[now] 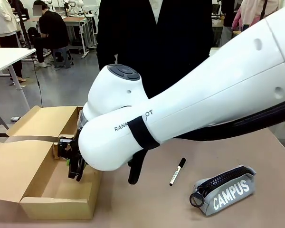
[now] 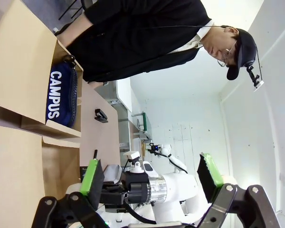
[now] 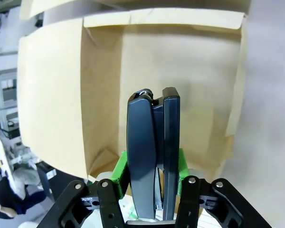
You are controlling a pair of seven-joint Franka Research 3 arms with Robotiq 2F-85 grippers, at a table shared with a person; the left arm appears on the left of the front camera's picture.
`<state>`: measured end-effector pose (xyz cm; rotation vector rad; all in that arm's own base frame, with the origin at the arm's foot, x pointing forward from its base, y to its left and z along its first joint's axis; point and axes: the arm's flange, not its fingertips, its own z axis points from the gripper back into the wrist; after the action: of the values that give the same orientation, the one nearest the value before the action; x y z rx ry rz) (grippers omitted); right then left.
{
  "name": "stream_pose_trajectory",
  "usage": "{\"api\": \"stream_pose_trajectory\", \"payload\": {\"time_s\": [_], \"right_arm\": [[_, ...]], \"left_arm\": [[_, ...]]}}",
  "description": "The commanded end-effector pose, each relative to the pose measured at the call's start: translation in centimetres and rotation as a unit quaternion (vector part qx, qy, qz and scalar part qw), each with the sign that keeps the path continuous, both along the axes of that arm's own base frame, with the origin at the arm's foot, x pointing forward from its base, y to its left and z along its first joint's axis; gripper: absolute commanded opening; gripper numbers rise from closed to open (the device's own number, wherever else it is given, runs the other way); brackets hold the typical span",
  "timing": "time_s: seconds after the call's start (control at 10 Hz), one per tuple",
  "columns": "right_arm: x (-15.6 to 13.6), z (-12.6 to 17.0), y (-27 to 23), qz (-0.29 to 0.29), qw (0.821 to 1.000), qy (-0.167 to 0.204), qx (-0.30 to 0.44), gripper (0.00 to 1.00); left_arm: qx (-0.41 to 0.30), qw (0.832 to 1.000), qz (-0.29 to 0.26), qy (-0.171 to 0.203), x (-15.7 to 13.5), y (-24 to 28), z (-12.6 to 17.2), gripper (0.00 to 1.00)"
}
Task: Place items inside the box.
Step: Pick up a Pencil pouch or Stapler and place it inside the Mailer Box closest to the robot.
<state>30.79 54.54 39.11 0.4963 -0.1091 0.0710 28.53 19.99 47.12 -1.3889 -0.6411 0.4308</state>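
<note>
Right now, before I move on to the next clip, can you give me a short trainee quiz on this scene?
1. True or false: the right gripper has its jaws shut on the black stapler.
2. Where does the black-and-white marker lie? A: inside the box. B: on the table, between the right arm and the grey CAMPUS case. C: in the person's hand.
3. In a few words: what is the stapler held over?

Key: 1 true; 2 B; 3 the open cardboard box.
</note>
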Motion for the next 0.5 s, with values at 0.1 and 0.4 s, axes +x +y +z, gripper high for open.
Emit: {"api": "stream_pose_trajectory", "payload": {"time_s": [0.1, 0.4], "right_arm": [[0.04, 0.35, 1.79, -0.021, 1.000, 0.008, -0.016, 0.44], [0.14, 0.31, 1.18, -0.031, 0.999, 0.010, -0.019, 1.00]], "left_arm": [[-0.003, 1.000, 0.000, -0.014, -0.15, -0.25, -0.02, 1.00], [-0.003, 1.000, 0.000, -0.014, -0.15, -0.25, -0.02, 1.00]]}}
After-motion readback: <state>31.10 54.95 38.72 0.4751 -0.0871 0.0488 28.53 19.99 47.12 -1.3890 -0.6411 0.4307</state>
